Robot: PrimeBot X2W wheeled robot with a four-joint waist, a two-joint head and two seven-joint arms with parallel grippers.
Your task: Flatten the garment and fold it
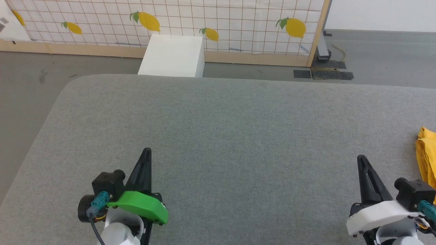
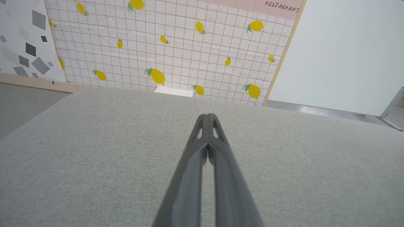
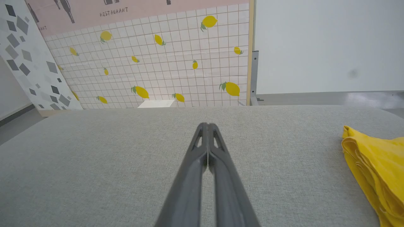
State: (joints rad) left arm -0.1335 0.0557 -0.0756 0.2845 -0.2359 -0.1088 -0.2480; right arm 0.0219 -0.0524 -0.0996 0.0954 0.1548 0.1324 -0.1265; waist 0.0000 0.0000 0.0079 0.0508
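The garment (image 1: 426,156), mustard yellow and folded in layers, lies at the right edge of the grey padded table (image 1: 231,129); in the right wrist view the garment (image 3: 375,170) sits to the right of the fingers, apart from them. My right gripper (image 1: 361,158) is shut and empty, low at the right, left of the garment. Its tips (image 3: 206,126) meet above bare fabric. My left gripper (image 1: 147,151) is shut and empty at the lower left, its tips (image 2: 207,116) pressed together over bare table.
A white box (image 1: 173,56) stands on the floor beyond the table's far edge. Behind it runs a lemon-print tiled panel (image 1: 221,23) with a wooden frame. Grey floor (image 1: 30,78) lies to the left of the table's rounded corner.
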